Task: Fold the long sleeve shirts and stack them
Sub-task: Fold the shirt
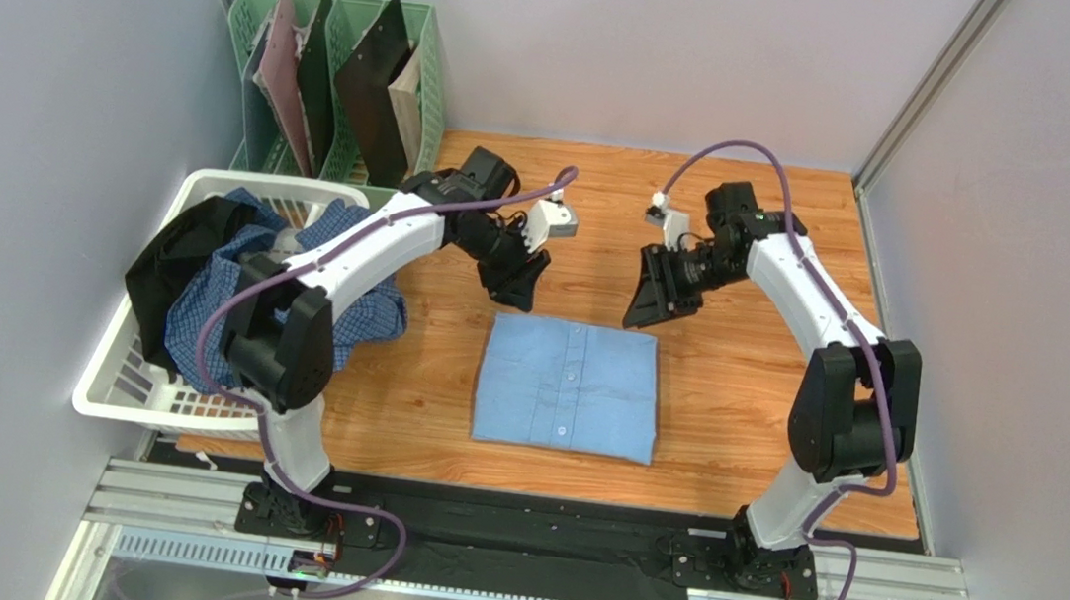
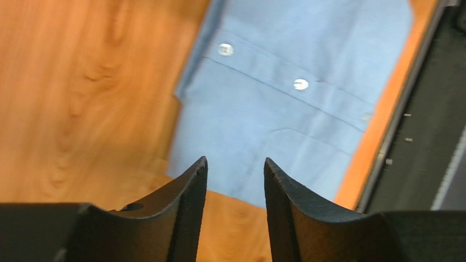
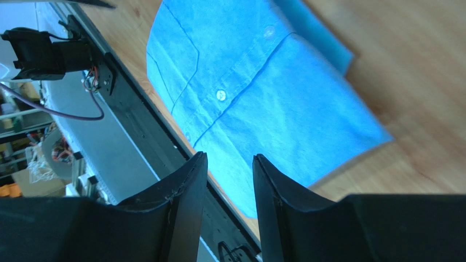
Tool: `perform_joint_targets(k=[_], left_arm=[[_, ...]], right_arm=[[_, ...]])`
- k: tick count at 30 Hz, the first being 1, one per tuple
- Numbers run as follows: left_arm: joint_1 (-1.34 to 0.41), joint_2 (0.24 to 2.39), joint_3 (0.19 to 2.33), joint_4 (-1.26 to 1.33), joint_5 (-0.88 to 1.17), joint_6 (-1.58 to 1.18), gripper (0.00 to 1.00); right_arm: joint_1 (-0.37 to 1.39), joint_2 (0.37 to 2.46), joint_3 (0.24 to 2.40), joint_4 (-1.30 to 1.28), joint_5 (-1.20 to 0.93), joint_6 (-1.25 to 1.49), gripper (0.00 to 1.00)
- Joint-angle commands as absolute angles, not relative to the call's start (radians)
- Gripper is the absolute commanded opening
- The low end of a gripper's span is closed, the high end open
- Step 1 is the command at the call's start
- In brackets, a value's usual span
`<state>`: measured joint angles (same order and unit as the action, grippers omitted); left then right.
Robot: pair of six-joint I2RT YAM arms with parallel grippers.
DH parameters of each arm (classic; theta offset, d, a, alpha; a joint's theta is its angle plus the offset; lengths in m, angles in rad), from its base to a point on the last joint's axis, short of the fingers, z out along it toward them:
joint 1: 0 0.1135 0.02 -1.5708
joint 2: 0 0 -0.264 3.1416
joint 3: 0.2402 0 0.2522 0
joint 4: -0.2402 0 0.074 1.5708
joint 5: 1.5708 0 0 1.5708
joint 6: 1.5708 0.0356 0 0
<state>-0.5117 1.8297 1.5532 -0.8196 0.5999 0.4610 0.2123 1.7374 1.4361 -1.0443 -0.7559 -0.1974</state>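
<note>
Top external: the light blue shirt (image 1: 569,389) lies folded on the table (image 1: 739,411), my left gripper (image 1: 516,286) and right gripper (image 1: 650,305) hovering past its far edge, the checked shirt (image 1: 375,321) heaped in the basket (image 1: 113,398). Left wrist: jaws apart, empty, over the shirt. Right wrist: likewise parted, likely so the fold lies undisturbed.

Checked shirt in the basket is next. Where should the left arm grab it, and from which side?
Probably the fold of the checked shirt that spills over the basket's table-side rim: it is bunched, exposed and clear of the dark garment. Come down from above on the table side with the left gripper, which is open.
</note>
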Motion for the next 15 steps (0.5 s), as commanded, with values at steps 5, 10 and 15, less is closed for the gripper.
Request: perform_joint_targets(k=[5, 10, 15], left_arm=[[-0.519, 1.939, 1.465, -0.836, 0.543, 0.282, 0.43], [-0.448, 2.144, 1.647, -0.876, 0.428, 0.244, 0.34], [-0.414, 2.275, 1.856, -0.949, 0.408, 0.261, 0.31]], right_arm=[[0.273, 1.949, 1.377, -0.85, -0.701, -0.094, 0.37], [0.241, 2.104, 1.475, -0.825, -0.603, -0.086, 0.36], [0.221, 2.177, 1.634, -0.838, -0.575, -0.066, 0.39]])
